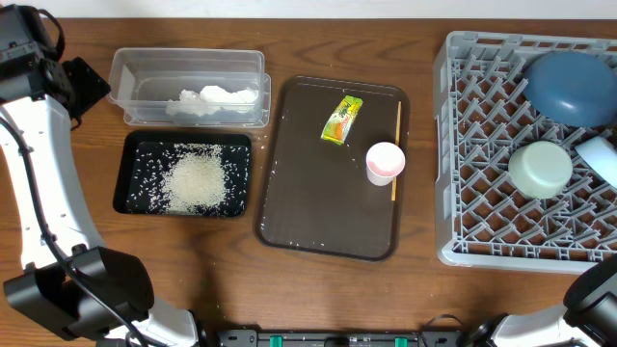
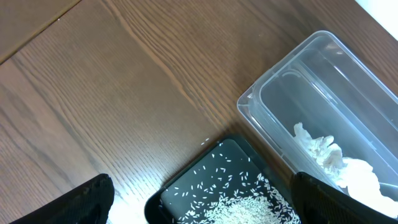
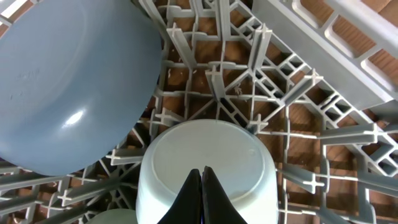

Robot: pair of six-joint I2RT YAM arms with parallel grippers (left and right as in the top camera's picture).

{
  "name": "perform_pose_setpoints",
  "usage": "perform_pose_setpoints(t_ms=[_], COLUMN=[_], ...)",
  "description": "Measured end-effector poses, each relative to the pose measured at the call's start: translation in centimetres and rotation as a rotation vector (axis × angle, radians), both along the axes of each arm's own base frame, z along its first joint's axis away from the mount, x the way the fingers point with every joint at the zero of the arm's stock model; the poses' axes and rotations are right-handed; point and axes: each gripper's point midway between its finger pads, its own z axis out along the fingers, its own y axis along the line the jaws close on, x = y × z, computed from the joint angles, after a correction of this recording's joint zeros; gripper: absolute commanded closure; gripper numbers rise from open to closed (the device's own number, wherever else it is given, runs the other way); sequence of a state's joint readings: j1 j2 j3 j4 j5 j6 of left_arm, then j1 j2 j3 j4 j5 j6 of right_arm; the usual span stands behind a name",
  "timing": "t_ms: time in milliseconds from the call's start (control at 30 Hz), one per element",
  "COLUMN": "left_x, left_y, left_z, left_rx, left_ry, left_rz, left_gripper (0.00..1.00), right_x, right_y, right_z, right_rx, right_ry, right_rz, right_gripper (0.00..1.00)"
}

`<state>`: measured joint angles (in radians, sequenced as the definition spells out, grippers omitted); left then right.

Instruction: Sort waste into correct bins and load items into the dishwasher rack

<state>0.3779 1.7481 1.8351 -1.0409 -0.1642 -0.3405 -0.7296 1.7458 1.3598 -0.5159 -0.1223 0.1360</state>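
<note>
White rice lies heaped in the black tray. A crumpled tissue lies in the clear tub. The yellow-green wrapper, pinkish cup and wooden stick lie on the brown tray. The grey rack holds the dark blue plate, the mint bowl and the light blue bowl, all face down. My left gripper is open and empty left of the tub, over the black tray's corner. My right gripper is shut just above the light blue bowl.
The left wrist view shows the tub corner, tissue, rice and bare wood table. The right wrist view shows the plate beside rack pegs. Loose rice grains lie on the brown tray.
</note>
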Motion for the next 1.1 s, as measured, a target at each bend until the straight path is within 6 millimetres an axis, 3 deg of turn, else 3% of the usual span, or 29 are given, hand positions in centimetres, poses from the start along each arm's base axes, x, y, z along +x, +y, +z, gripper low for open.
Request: perform_pose_setpoints(t_ms=[167,367,633,733,800,900,1000,1100], left_x=[0.0,0.0,0.0,0.0,0.0,0.0,0.0,0.0], left_y=[0.0,0.0,0.0,0.0,0.0,0.0,0.0,0.0], left_z=[0.0,0.0,0.0,0.0,0.0,0.0,0.0,0.0], left_rx=[0.0,0.0,0.0,0.0,0.0,0.0,0.0,0.0], left_ry=[0.0,0.0,0.0,0.0,0.0,0.0,0.0,0.0], left_rz=[0.0,0.0,0.0,0.0,0.0,0.0,0.0,0.0], left_gripper=[0.07,0.08,0.08,0.07,0.07,0.07,0.07,0.08], right_x=[-0.3,-0.9,-1.9,-2.6,-3.3,-2.9,-2.5,-2.2], right_y=[0.0,0.3,1.1,1.8,3.5,5.1,5.8,5.0], right_z=[-0.3,-2.5,-3.1,-2.5,-2.1,-1.1,0.0,1.2], right_rx=[0.005,0.048,0.091,0.121,0.183,0.236,0.243,0.2], right_ry=[0.019,0.076,0.122,0.134,0.142,0.094,0.057,0.022], right_rz=[-0.007,-0.011,-0.021,-0.031,-0.017,0.021,0.043,0.011], right_gripper=[0.99,0.99,0.99,0.99,0.99,0.99,0.99,0.99])
